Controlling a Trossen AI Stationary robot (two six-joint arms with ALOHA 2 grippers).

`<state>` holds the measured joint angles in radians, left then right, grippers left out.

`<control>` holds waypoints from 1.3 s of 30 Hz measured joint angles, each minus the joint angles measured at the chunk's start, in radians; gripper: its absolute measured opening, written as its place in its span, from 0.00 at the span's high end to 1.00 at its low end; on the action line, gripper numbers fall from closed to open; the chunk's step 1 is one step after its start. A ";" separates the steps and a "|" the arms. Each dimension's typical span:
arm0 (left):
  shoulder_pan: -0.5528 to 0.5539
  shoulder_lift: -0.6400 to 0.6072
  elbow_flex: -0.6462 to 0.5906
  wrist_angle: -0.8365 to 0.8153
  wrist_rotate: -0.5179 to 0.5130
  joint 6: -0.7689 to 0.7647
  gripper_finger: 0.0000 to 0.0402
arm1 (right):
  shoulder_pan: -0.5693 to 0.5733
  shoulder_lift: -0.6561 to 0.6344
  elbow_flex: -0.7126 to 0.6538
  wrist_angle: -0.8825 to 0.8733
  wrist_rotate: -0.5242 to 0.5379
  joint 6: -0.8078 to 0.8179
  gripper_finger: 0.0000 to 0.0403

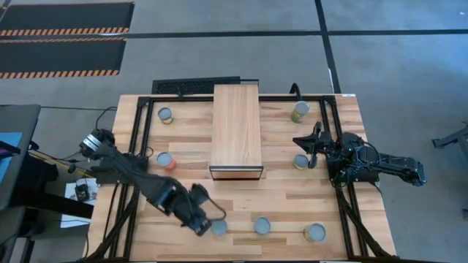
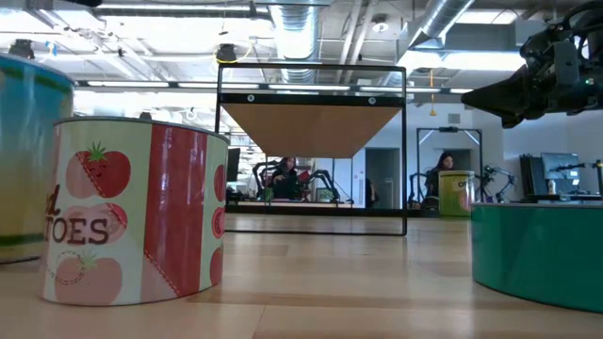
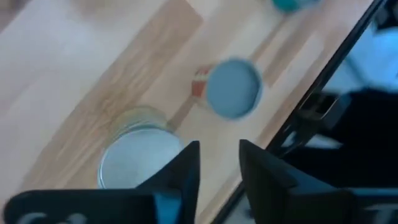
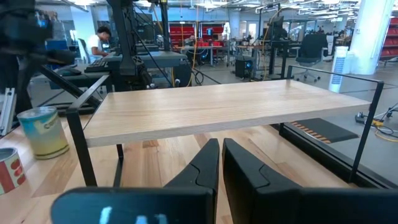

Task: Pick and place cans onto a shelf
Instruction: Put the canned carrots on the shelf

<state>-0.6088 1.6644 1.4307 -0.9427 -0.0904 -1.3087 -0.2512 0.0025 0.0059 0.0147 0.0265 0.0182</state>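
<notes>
Picking the can (image 1: 219, 227) at the table's (image 1: 292, 197) front edge, left of centre, is judged to be the step in hand for the left gripper (image 1: 199, 219). No can stands on the shelf (image 1: 236, 131) yet; seven cans can be counted on the tabletop in the high view.

Procedure for a sound grasp:
1. Centre the fingers over the can's round top; in the left wrist view the target sits off to one side of the fingers (image 3: 180, 171), so a lateral correction is advisable.
2. Descend until the pads straddle the label wall, then close.
3. Lift clear before travelling, since the next can (image 1: 262, 225) stands near along the same edge.

Left arm pose: it reaches in from the table's left edge toward the front edge, wrist angled downward, gripper just beside the can and apparently not touching it. Its jaws stand slightly apart and hold nothing.

Right arm pose: the right gripper (image 1: 313, 145) waits near the right edge, level with the shelf's front end, aimed at the shelf, beside another can (image 1: 300, 161). Its jaws are nearly together and empty.
</notes>
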 joint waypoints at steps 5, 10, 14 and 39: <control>-0.060 0.066 0.000 -0.011 0.027 0.055 0.66 | 0.000 0.000 0.000 0.000 0.000 0.000 0.88; -0.101 0.089 0.000 -0.036 0.019 0.023 0.64 | 0.000 0.000 0.000 0.000 0.000 0.000 0.88; -0.108 0.089 0.000 -0.118 -0.018 -0.037 0.64 | 0.000 0.000 0.000 0.000 0.000 0.000 0.88; -0.107 0.133 -0.009 -0.109 -0.079 0.086 0.65 | 0.000 0.000 0.000 0.000 0.000 0.000 0.88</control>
<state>-0.7162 1.7977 1.4220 -1.0515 -0.1699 -1.2228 -0.2512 0.0029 0.0059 0.0147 0.0261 0.0181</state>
